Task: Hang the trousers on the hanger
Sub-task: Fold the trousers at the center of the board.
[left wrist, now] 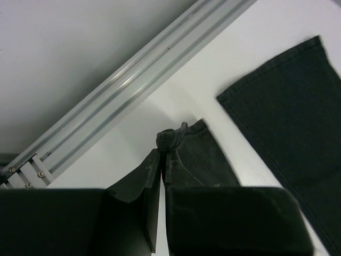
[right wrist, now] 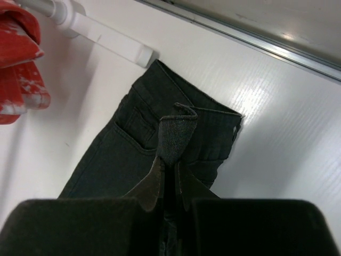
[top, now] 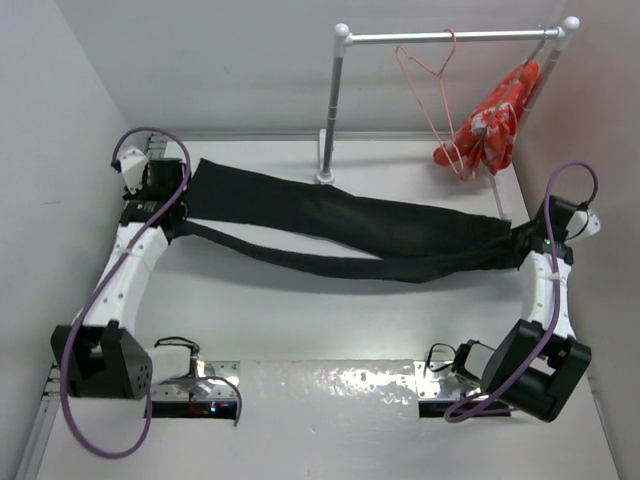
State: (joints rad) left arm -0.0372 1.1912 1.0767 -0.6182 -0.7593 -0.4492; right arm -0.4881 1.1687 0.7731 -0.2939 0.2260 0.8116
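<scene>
The black trousers (top: 340, 225) stretch across the table between my two grippers. My left gripper (top: 172, 212) is shut on the hem of one leg; in the left wrist view a bunched fold of that hem (left wrist: 173, 140) sticks out past the left gripper (left wrist: 162, 160). The other leg (left wrist: 287, 117) lies flat beside it. My right gripper (top: 527, 240) is shut on the waist end, and a fold of waistband (right wrist: 177, 133) shows between the tips of the right gripper (right wrist: 171, 165). The pale-pink wire hanger (top: 440, 68) hangs by its hook on the rail at the back, apart from the trousers.
A white rail (top: 450, 37) on a post (top: 335, 110) stands at the back of the table. A bunched orange-red bundle (top: 490, 125) with white marks hangs at its right end, beside the hanger. White walls close in left and right. An aluminium rail (left wrist: 133, 90) runs along the table edge.
</scene>
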